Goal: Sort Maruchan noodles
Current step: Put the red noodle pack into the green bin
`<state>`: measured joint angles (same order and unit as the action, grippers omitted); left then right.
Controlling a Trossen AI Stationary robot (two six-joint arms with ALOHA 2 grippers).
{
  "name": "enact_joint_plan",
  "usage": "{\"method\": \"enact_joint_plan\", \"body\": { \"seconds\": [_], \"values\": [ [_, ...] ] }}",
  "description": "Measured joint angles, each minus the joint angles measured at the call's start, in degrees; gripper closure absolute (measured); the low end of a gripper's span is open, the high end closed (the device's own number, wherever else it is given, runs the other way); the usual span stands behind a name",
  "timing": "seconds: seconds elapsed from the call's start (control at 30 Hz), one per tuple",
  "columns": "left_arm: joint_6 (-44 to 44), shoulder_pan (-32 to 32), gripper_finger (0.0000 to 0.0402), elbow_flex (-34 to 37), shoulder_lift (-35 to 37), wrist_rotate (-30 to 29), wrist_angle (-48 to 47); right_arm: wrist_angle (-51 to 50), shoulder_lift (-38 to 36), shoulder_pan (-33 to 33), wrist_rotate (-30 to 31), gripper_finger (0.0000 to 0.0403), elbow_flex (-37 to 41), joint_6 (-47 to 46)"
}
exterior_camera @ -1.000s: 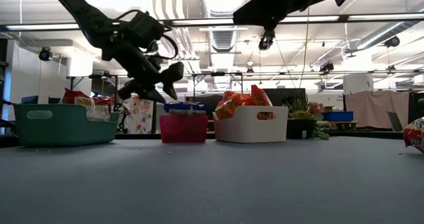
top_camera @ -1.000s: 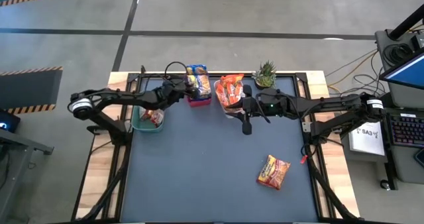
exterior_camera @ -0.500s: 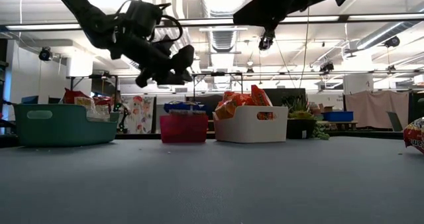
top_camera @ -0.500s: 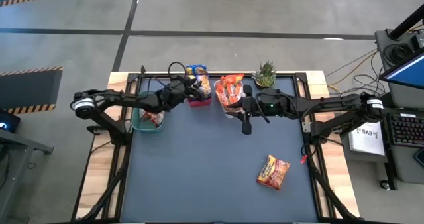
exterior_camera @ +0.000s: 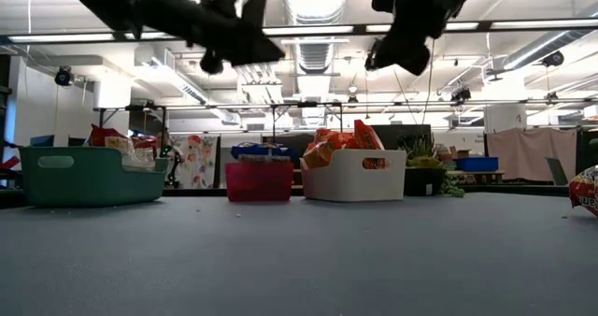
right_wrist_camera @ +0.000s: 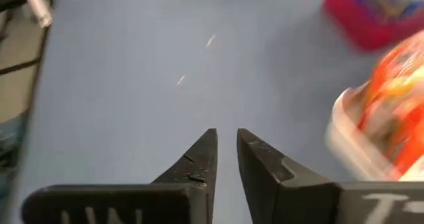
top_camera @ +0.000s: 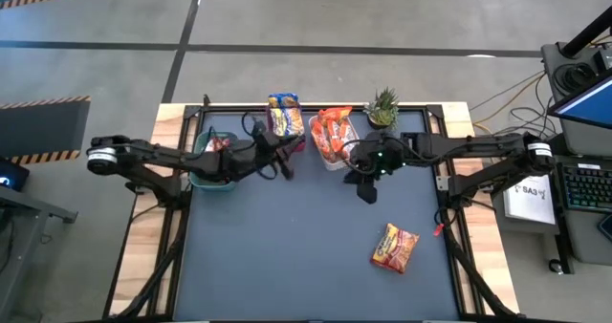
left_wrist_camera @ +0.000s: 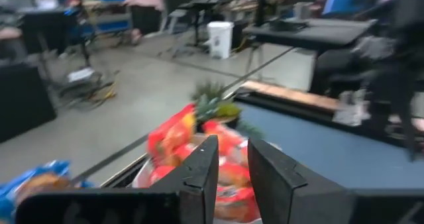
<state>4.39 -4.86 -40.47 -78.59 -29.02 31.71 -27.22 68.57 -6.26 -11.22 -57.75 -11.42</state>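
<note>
Maruchan noodles fill three bins along the far edge. Blue-and-yellow packets (top_camera: 285, 116) sit in the red bin (exterior_camera: 259, 180), orange packets (top_camera: 333, 130) in the white bin (exterior_camera: 353, 176), and a few packets (exterior_camera: 121, 144) in the green bin (exterior_camera: 89, 176). One red-orange packet (top_camera: 395, 247) lies flat on the mat at the near right. My left gripper (top_camera: 287, 163) hovers just near-side of the red bin, pointing about level. My right gripper (top_camera: 368, 189) hangs over the mat near-side of the white bin. Each gripper's fingers stand a narrow gap apart with nothing between them.
A small potted plant (top_camera: 382, 106) stands at the far edge, right of the white bin. Bare grey mat (top_camera: 287, 256) spreads across the near half of the table. Desks and equipment stand beyond the table's right side.
My left gripper has swung from above the red bin toward the table's near edge, risen and turned toward level. My right gripper has stayed over the same spot but tipped and rolled at the wrist. No packet has moved.
</note>
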Motion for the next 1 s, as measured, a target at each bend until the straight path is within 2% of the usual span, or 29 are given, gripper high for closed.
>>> {"method": "enact_joint_plan", "body": {
  "seconds": [0.2, 0.4, 0.5, 0.63, 0.73, 1.0],
  "values": [
    [-3.2, 5.6, 0.0340, 0.0, 4.1, 0.0, -0.4, -16.3, 5.0, 1.7, -8.1, 0.0390, -5.9, -6.6],
    [-4.1, 8.1, 0.0340, 0.0, 6.6, -0.1, -2.8, -38.6, 12.7, 6.7, -9.7, 0.0394, -11.3, -8.4],
    [-3.8, 8.3, 0.0340, 0.0, 6.8, -0.1, -3.1, -45.4, 15.8, 10.2, -10.4, 0.0394, -11.6, -10.2],
    [0.3, 8.3, 0.0340, 0.0, 6.8, 0.0, -4.0, -47.4, 17.4, 16.1, -13.2, 0.0394, -8.4, -13.1],
    [4.1, 9.2, 0.0340, 0.0, 6.8, 0.0, -7.8, -45.1, 17.5, 20.3, -14.1, 0.0394, -5.1, -16.5],
    [5.2, 12.7, 0.0340, 0.0, 7.5, 0.0, -7.7, -39.9, 16.9, 28.5, -10.8, 0.0394, 0.0, -31.3]
  ]
}}
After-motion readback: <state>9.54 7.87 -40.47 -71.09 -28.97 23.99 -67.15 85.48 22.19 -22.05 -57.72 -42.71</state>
